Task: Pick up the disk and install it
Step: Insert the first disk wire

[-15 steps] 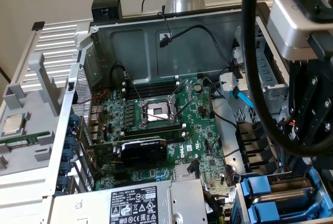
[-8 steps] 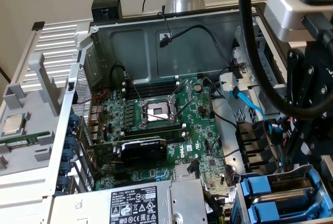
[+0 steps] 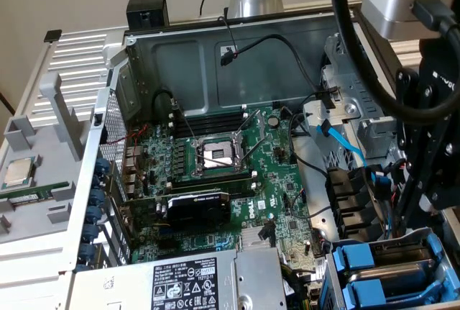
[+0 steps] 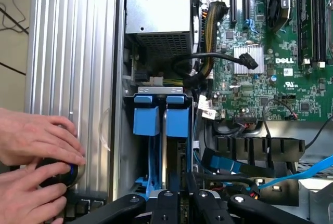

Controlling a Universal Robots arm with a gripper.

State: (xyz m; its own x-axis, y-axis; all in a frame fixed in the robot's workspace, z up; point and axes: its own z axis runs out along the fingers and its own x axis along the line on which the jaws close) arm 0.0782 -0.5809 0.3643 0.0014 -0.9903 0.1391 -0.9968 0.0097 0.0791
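Observation:
The disk point(image 4: 177, 122) stands in the drive bay of the open computer case, its blue carrier end facing out beside a second blue carrier point(image 4: 145, 120). My gripper point(image 4: 182, 203) sits right at the disk's near end, with its black fingers point(image 4: 167, 203) close together on either side of it. In the exterior view the disk point(image 3: 374, 256) lies in the bay at the lower right, above the other carrier point(image 3: 366, 295). My gripper point(image 3: 420, 216) reaches down to the bay's far end there.
A person's hands point(image 4: 36, 146) rest on a black round knob point(image 4: 57, 174) outside the case wall. A blue cable point(image 3: 345, 144) and black cables run beside the bay. The grey labelled box point(image 3: 194, 281) and the motherboard point(image 3: 215, 173) fill the case. A processor chip point(image 3: 18, 172) lies on the exterior view's left.

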